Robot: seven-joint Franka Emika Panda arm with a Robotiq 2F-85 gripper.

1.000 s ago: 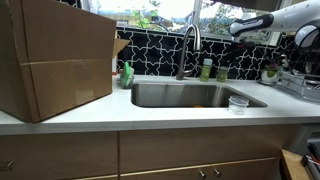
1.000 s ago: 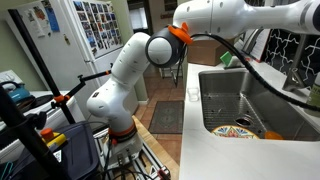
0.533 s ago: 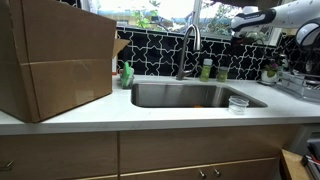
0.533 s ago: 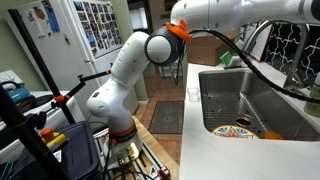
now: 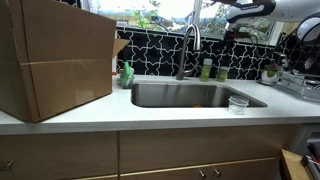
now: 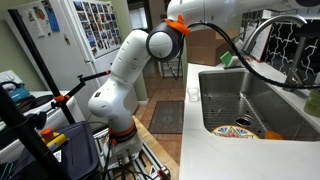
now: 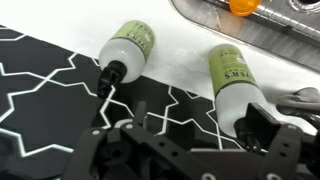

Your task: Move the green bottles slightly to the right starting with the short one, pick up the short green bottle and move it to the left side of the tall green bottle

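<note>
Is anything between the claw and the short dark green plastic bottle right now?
Nothing visible. The claw hangs high above the short dark green plastic bottle, only open air between; the curved metal faucet and taller pale-topped green bottle stand off to one side.

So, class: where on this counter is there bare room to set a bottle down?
The front strip of counter between the sink and the edge is bare, from the box to the cup. Behind the sink it is crowded: faucet, tall bottle, short bottle.
</note>
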